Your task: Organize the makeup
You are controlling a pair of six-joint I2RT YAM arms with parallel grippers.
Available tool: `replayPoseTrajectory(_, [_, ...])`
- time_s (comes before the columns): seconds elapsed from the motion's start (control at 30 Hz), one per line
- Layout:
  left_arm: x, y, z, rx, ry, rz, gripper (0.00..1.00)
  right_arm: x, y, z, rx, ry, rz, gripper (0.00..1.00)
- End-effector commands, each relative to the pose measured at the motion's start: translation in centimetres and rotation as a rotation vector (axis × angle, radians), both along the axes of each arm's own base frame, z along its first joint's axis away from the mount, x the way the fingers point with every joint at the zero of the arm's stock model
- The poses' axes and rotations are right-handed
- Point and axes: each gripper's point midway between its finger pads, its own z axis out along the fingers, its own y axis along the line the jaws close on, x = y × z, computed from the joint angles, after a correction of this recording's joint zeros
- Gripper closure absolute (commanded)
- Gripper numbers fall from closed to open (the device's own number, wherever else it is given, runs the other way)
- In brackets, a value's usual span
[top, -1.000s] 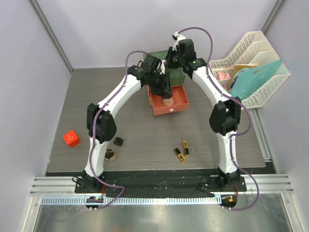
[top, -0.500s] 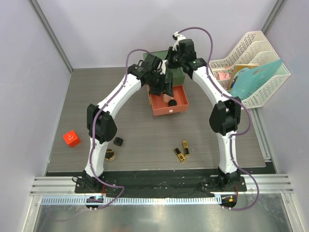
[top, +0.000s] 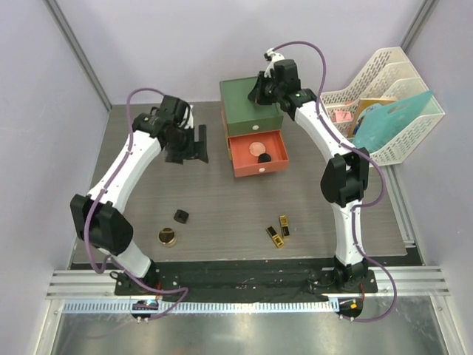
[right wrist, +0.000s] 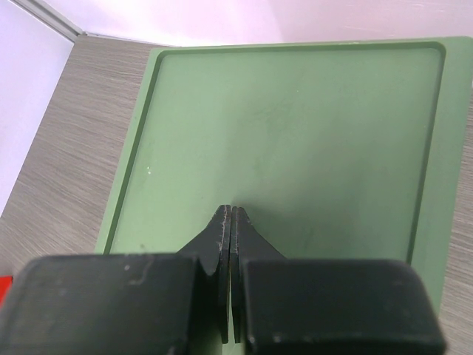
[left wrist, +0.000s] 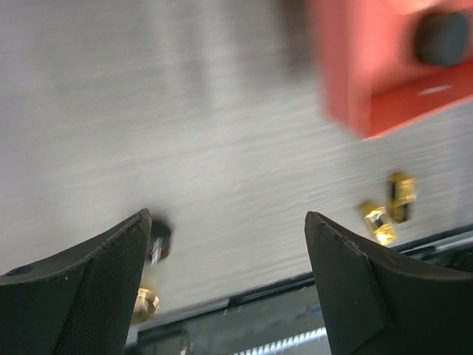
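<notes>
Near the front edge, two lipsticks (top: 284,225) lie seemingly near-to-far; left gripper (top: 191,150) gapes empty, right gripper (right wrist: 230,214) clenched

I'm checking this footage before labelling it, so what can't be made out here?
Left wrist view: blur smears the dark round item in the open orange drawer, cut off by the top edge.
Right wrist view: green box lid hides the drawer's contents.
Top view: gold-black lipsticks too small.
</notes>
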Motion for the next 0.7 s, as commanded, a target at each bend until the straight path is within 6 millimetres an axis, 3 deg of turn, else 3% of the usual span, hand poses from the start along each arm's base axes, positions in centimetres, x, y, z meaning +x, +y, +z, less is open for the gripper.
replayPoseTrajectory(0.0, [-4.0, 4.8, -6.1, 0.113, 0.232, 0.092, 0.16, -3.2, -0.8, -9.2, -0.117, 0.272, 0.019, 0.99])
replayPoseTrajectory(0.23, [-8.8, 6.5, -11.7, 0.211, 0.511, 0.090, 0.12, -3.3, -1.0, -9.5, -0.120, 0.278, 0.019, 0.99])
replayPoseTrajectory(0.67, [-12.6, 7.2, -18.0, 0.262, 0.727, 0.031, 0.11, -3.8, -0.9, -9.7, -0.118, 0.291, 0.026, 0.99])
